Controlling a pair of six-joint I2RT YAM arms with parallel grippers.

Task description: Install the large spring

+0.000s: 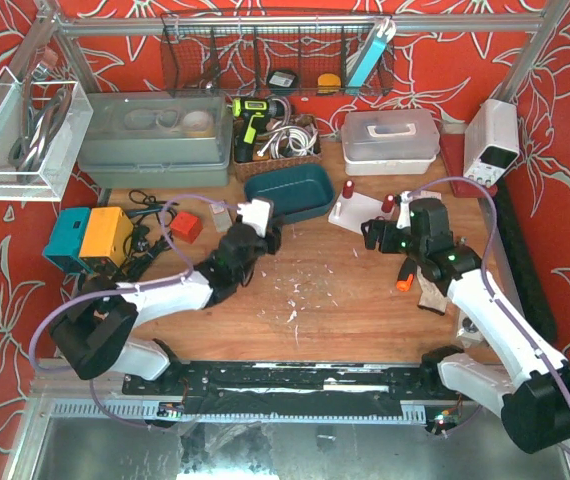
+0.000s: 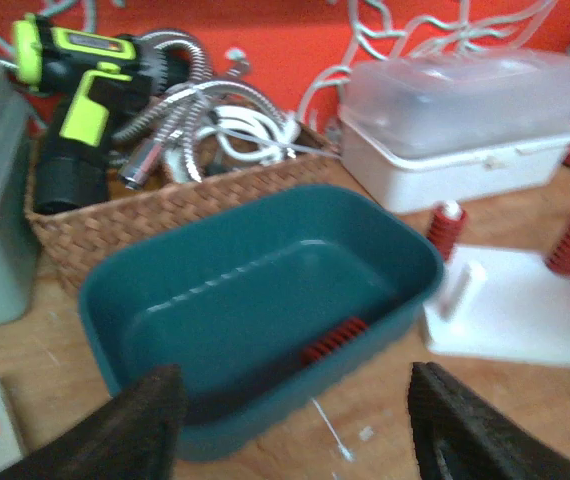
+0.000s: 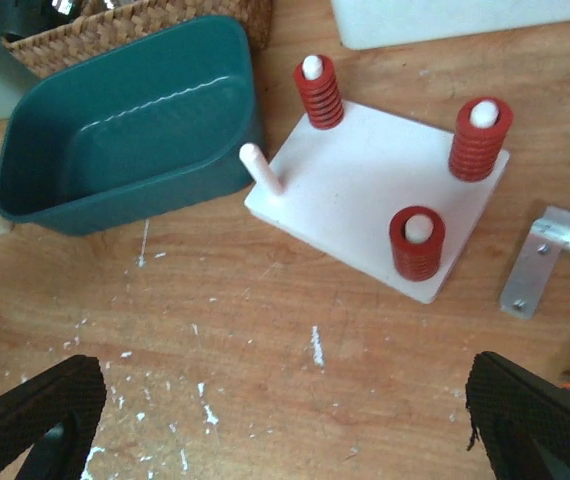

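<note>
A red large spring lies inside the teal bin, against its near wall. The bin also shows from above and in the right wrist view. The white base holds three red springs on pegs and one bare white peg at its corner nearest the bin. My left gripper is open and empty, just in front of the bin. My right gripper is open and empty over bare wood in front of the base.
A wicker basket with a yellow-green drill and hoses stands behind the bin. A white lidded box is behind the base. A metal bracket lies right of the base. An orange object lies by the right arm.
</note>
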